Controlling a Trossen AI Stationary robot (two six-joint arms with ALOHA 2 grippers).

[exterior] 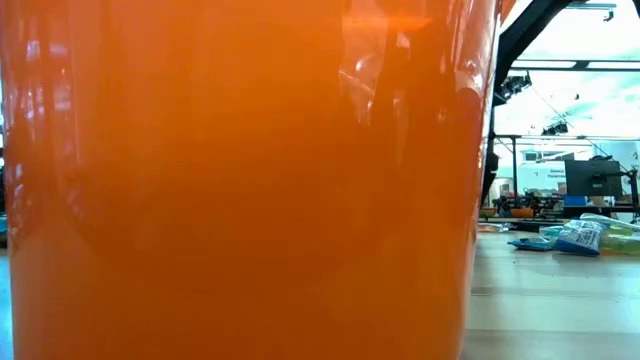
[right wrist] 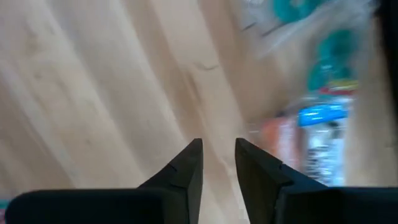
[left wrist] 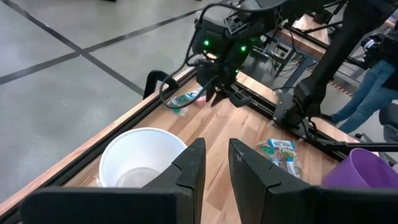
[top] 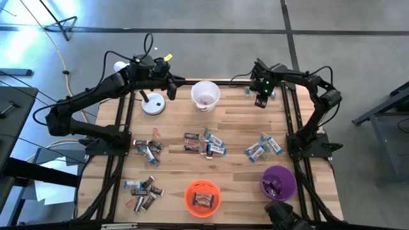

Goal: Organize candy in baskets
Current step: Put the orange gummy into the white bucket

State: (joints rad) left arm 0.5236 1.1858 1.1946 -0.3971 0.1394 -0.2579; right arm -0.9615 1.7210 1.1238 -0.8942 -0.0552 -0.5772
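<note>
The right gripper (top: 261,101) hangs low at the far edge of the pale planked wooden table (top: 236,131); its tapered dark fingers (right wrist: 186,169) stand a narrow gap apart with nothing between them. Just beyond its tips lie blurred crinkly wrappers, blue-silver and teal (right wrist: 323,118), hard against the table's black rail. The left gripper (top: 171,88) hovers beside the smooth round white basket (top: 205,95), its fingers (left wrist: 189,167) likewise slightly parted and gripping nothing. Toward the near side from both, loose candy (top: 206,144) lies in scattered clusters of glossy finger-length bars. The orange basket (top: 202,197) and purple basket (top: 278,182) stand at the near edge, each with a few pieces inside; the orange wall fills the low view. A white lamp base (top: 153,105) sits just beside the left gripper. Bare wood lies open between the grippers, and grey concrete floor (top: 223,38) surrounds the table.
</note>
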